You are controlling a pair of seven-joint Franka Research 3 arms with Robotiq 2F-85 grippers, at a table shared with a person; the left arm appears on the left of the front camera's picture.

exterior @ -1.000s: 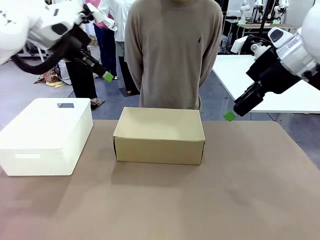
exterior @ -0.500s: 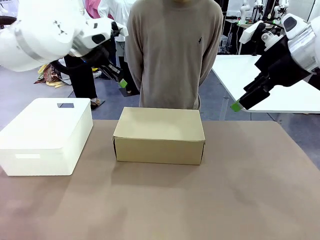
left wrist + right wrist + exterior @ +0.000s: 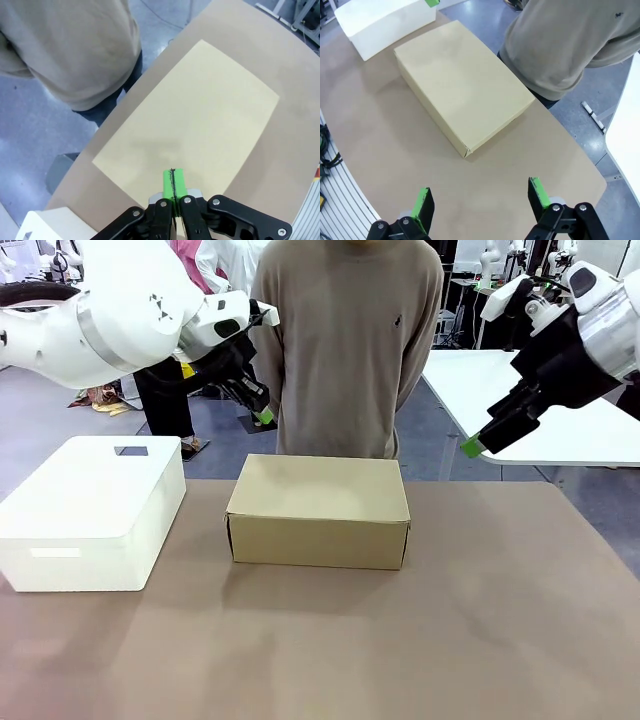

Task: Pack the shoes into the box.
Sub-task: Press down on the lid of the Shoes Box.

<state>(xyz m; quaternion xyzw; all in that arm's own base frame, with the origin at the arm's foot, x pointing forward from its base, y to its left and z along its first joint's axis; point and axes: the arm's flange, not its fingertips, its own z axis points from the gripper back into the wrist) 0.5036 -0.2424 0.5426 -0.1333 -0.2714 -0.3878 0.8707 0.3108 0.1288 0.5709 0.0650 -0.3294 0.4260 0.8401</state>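
Note:
The box (image 3: 318, 508) is a tan cardboard shoebox with its lid down, standing mid-table at the far side; it also lies below both wrist cameras (image 3: 192, 125) (image 3: 460, 85). The shoes are out of view. My left gripper (image 3: 263, 417) hangs in the air above the left part of the box's lid, its green pads (image 3: 174, 183) pressed together with nothing between them. Above the bare tabletop to the right of the box my right gripper (image 3: 470, 447) is held high, and its two green fingertips (image 3: 425, 202) stand wide apart and empty.
A white plastic lidded bin (image 3: 92, 512) sits at the left of the table. A person in a beige sweater (image 3: 345, 340) stands at the far side, right behind the box. Bare brown tabletop (image 3: 330, 650) spreads in front of the box.
My left arm has swung right from above the gap between the white bin and the box to above the box's left part. The right gripper has risen slightly and moved a little to the right.

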